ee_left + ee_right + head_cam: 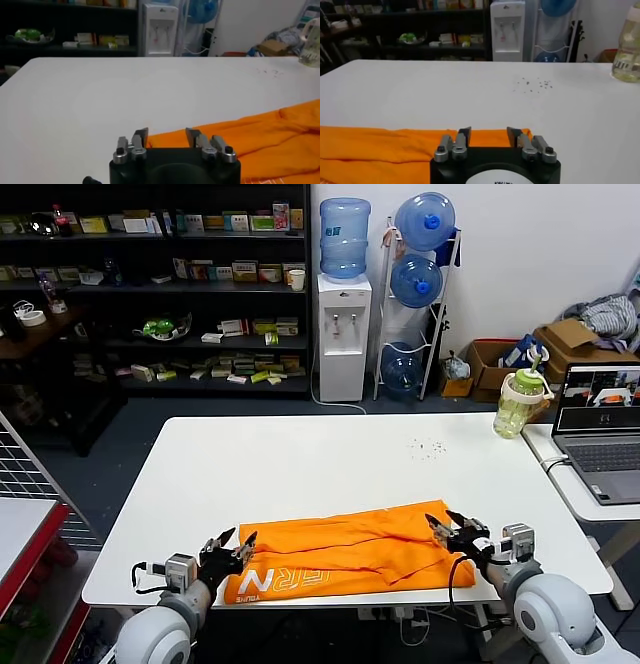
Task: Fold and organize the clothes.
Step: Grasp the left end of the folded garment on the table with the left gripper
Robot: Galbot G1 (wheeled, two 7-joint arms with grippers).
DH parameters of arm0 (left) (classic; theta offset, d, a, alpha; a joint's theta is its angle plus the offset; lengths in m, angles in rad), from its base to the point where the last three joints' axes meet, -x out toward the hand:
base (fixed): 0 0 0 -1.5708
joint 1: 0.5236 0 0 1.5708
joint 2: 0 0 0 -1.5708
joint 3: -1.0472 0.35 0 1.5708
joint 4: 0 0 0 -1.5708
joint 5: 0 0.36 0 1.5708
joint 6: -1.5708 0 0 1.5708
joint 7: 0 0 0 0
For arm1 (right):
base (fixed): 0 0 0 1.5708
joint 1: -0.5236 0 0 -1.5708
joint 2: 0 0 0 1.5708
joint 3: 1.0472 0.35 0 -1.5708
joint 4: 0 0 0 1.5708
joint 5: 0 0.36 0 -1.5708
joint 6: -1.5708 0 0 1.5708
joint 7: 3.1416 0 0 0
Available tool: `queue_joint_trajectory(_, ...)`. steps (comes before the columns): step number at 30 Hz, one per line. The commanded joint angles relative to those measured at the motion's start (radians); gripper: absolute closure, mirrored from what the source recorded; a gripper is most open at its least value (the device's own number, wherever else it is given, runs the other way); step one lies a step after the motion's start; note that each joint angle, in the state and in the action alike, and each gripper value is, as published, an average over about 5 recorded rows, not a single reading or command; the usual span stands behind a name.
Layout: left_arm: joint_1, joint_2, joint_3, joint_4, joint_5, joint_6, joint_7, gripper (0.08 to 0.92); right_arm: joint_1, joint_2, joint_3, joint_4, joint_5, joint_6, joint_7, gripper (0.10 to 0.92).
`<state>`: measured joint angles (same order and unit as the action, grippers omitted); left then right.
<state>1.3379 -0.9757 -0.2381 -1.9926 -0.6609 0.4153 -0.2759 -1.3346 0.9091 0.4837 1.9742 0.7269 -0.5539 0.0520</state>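
Orange T-shirt (350,549) lay folded along the white table (300,464) near edge. Left gripper (243,546) and right gripper (440,527) sat at its ends, jaws spread.

Bright orange T-shirt (350,552), folded into a long band, white lettering up, flat along the table's near edge

Head view high, wrist views low, sharing white table (300,464)

One orange T-shirt (355,554), two grippers, left (242,546) and right (444,525), one white table (300,464), one laptop (601,429), one green bottle (519,403), four water jugs (424,221), one water dispenser (343,336)
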Motion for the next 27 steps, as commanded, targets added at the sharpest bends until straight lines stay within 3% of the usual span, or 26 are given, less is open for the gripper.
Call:
queue_joint_trajectory(1,0.060,-0.048,-0.020,0.040,0.065,-0.022,0.010,0.336,-0.081,0.007,0.070,0.042,-0.007,0.009,-0.008,0.351)
queue_joint_trajectory(7,0.033,-0.091,-0.017,0.105,0.094,-0.049,0.026,0.194,-0.093,0.019,0.082,0.051,-0.014,0.008,-0.009,0.215)
queue_joint_trajectory(16,0.003,-0.127,-0.004,0.169,0.093,-0.061,0.029,0.186,-0.091,0.024,0.080,0.051,-0.017,0.006,-0.006,0.203)
queue_joint_trajectory(27,-0.013,-0.146,0.013,0.222,0.096,-0.067,0.027,0.475,-0.084,0.026,0.077,0.044,-0.017,0.008,-0.005,0.203)
